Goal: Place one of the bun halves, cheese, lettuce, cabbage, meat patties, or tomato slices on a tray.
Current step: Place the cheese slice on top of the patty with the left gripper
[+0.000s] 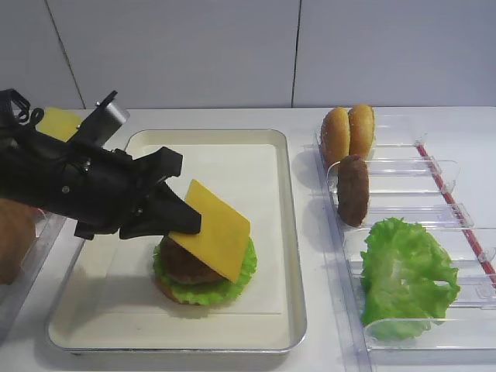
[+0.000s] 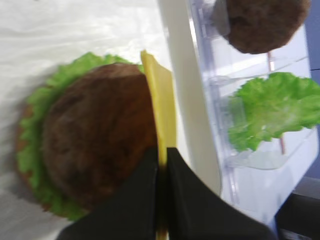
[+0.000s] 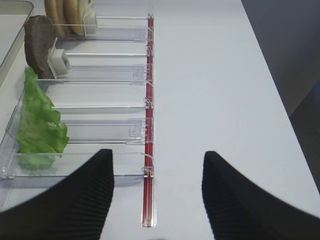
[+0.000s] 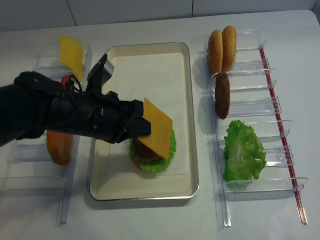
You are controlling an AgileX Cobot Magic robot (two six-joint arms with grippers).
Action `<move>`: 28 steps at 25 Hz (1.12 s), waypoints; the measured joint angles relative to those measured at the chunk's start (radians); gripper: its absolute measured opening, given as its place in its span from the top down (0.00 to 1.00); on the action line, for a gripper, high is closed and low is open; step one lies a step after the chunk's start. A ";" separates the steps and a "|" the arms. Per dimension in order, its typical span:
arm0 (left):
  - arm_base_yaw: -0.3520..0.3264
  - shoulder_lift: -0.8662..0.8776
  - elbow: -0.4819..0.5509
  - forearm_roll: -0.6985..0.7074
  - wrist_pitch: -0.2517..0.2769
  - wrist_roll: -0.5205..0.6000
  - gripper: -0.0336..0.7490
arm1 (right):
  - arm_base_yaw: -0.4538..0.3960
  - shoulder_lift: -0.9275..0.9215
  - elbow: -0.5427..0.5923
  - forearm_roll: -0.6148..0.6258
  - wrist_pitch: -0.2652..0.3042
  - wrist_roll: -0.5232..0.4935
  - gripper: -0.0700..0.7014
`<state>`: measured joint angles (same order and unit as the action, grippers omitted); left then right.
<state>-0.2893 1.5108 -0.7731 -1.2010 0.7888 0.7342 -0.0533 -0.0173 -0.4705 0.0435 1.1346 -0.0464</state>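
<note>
My left gripper point(image 1: 186, 221) is shut on one edge of a square orange-yellow cheese slice point(image 1: 217, 229). The slice tilts down to the right, just over a stack on the silver tray point(image 1: 288, 256). That stack has a bun half point(image 1: 174, 293) at the bottom, then lettuce point(image 1: 236, 280), then a dark meat patty point(image 1: 182, 267). In the left wrist view the cheese point(image 2: 160, 105) stands edge-on between the closed fingertips, above the patty point(image 2: 95, 140). My right gripper point(image 3: 157, 165) is open with nothing between its fingers, above the table beside the right rack.
A clear rack point(image 1: 434, 167) to the right of the tray holds two bun halves point(image 1: 349, 132), a patty point(image 1: 353, 190) and a lettuce leaf point(image 1: 407, 271). The left rack holds another cheese slice point(image 4: 71, 52) and a bun half point(image 4: 59, 146).
</note>
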 joint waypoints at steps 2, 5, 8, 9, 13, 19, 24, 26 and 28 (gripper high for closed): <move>0.000 0.000 0.000 0.043 -0.015 -0.031 0.95 | 0.000 0.000 0.000 0.000 0.000 0.000 0.35; 0.000 0.000 0.000 0.081 -0.031 -0.051 0.95 | 0.000 0.000 0.000 0.000 0.000 0.000 0.35; 0.000 0.002 0.000 0.089 -0.036 -0.053 0.95 | 0.000 0.000 0.000 0.000 0.000 0.000 0.35; 0.000 0.006 0.000 0.089 -0.036 -0.053 0.95 | 0.000 0.000 0.000 0.000 0.000 0.000 0.35; 0.000 0.032 0.000 0.091 -0.036 -0.056 0.95 | 0.000 0.000 0.000 0.000 0.000 0.000 0.35; 0.000 0.047 0.000 0.091 -0.040 -0.055 0.95 | 0.000 0.000 0.000 0.000 0.000 0.000 0.35; 0.000 0.047 0.000 0.091 -0.041 -0.055 0.87 | 0.000 0.000 0.000 0.000 0.000 0.000 0.35; 0.000 0.047 0.000 0.093 -0.041 -0.055 0.81 | 0.000 0.000 0.000 0.000 0.000 0.000 0.35; 0.000 0.047 -0.005 0.105 -0.037 -0.068 0.76 | 0.000 0.000 0.000 0.000 0.000 0.000 0.35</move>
<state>-0.2893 1.5573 -0.7778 -1.0961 0.7521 0.6663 -0.0533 -0.0173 -0.4705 0.0435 1.1346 -0.0464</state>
